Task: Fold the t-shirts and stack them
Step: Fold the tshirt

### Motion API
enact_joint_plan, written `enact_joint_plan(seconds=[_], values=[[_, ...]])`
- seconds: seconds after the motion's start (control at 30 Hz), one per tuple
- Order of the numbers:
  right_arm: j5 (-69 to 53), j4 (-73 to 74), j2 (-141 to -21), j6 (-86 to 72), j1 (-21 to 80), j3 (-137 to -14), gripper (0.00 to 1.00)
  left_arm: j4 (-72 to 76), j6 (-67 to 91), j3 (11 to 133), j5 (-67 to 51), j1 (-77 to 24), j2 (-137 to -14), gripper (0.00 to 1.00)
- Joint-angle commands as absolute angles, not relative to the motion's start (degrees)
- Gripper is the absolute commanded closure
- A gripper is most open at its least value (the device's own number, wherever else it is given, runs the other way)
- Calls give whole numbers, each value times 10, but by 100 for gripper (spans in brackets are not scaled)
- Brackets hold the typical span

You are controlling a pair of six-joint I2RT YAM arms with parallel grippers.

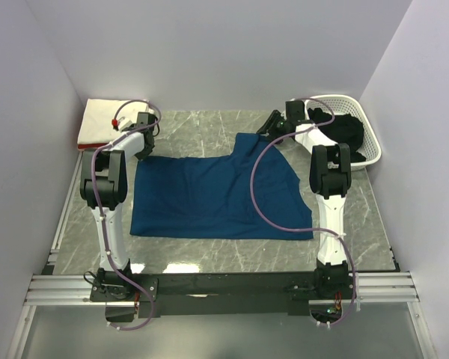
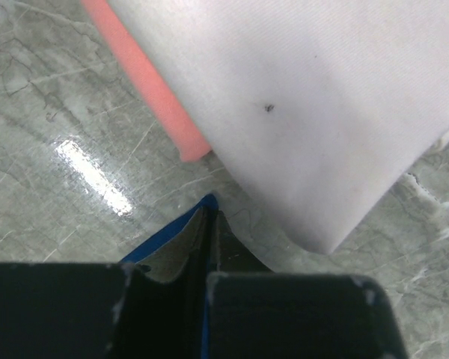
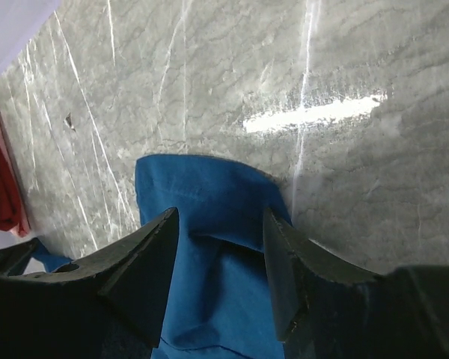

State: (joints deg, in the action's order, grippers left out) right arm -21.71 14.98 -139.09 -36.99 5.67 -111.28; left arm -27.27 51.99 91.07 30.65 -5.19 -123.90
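A navy blue t-shirt [image 1: 209, 198] lies spread on the marble table [image 1: 202, 127]. My left gripper [image 1: 142, 152] is at its far left corner. In the left wrist view that gripper [image 2: 209, 222] is shut on a thin edge of the blue cloth [image 2: 168, 233]. My right gripper [image 1: 267, 126] stands open over the shirt's far right sleeve [image 3: 209, 187], one finger on each side of the cloth [image 3: 220, 217]. A cream-white folded shirt [image 1: 105, 116] lies on a pink-red one [image 1: 84, 142] at the far left. A black shirt [image 1: 352, 131] sits in the basket.
The white lattice basket [image 1: 337, 98] stands at the far right corner behind the right arm. The folded stack [image 2: 307, 112], with its pink edge [image 2: 146, 90], lies close beyond the left fingertips. White walls enclose the table on three sides.
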Motion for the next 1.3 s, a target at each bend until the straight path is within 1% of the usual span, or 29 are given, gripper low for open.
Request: enact_joint_plan(seconds=[0.0,0.07,0.23,0.3,0.53,0.7,0.83,0.87,0.93,0.97,1.2,1.23,1.27], values=[[-205,134,-1349,-382,53,-1091,44,-267,520,897,296,-49,-1207,96],[-197,127,-1337,-379,53,-1077,44,-266,519,892,299,-49,-1201,97],[-126,180,-1318,-346,57,-1092,43,-259,515,878,296,-45,-1187,98],[-109,192,-1315,-341,60,-1091,39,-258,516,875,294,-44,-1182,99],[-123,187,-1342,-347,64,-1098,38,-256,514,871,291,-44,-1180,99],[-145,206,-1383,-356,72,-1146,38,-258,514,873,290,-42,-1182,99],[-161,185,-1387,-371,74,-1138,46,-255,512,873,289,-42,-1179,99],[-163,181,-1388,-374,75,-1137,52,-254,510,873,287,-41,-1178,99],[-167,179,-1390,-378,75,-1139,58,-252,509,873,286,-41,-1176,98],[-170,182,-1391,-378,75,-1144,65,-251,508,873,285,-41,-1176,98],[-166,186,-1382,-371,73,-1164,84,-247,506,867,282,-40,-1165,99],[-162,188,-1381,-367,72,-1170,89,-245,506,864,282,-39,-1165,99],[-159,192,-1375,-363,73,-1173,92,-244,505,863,282,-39,-1159,99]])
